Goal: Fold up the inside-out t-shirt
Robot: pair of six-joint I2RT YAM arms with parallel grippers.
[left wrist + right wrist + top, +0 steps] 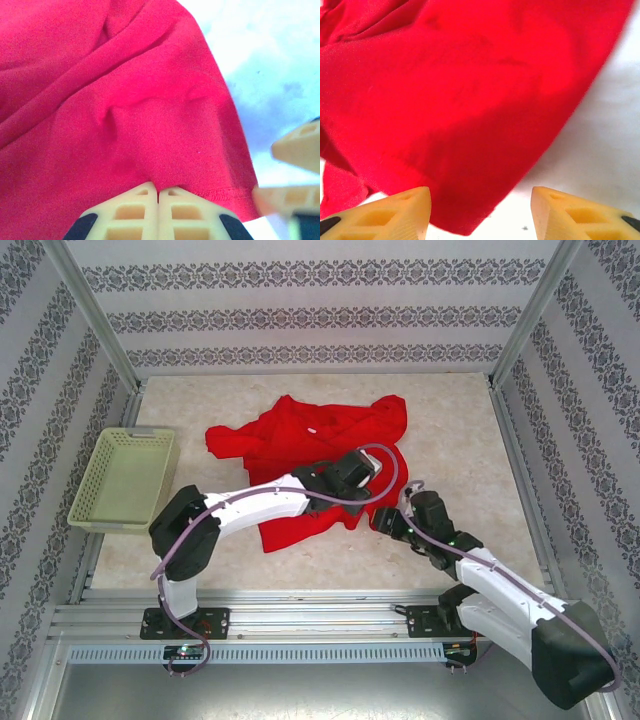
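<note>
The inside-out t-shirt [300, 435] is bright red and lies crumpled on the pale table, its lower part hidden under my left arm. My left gripper [368, 498] sits at the shirt's near right edge. In the left wrist view the left gripper [158, 194] is shut, with a pinch of red cloth [150, 125] rising from between the tips beside the stitched hem [222, 193]. My right gripper [386, 522] is just to the right of it. In the right wrist view it [480, 202] stands open over a loose corner of the shirt [465, 215], which lies between the fingers.
A pale green basket [125, 480] sits at the table's left edge. Patterned walls and metal posts close in the table on three sides. Bare tabletop [450, 430] lies to the right of the shirt. The right gripper's fingers [300, 145] stand close beside the left gripper.
</note>
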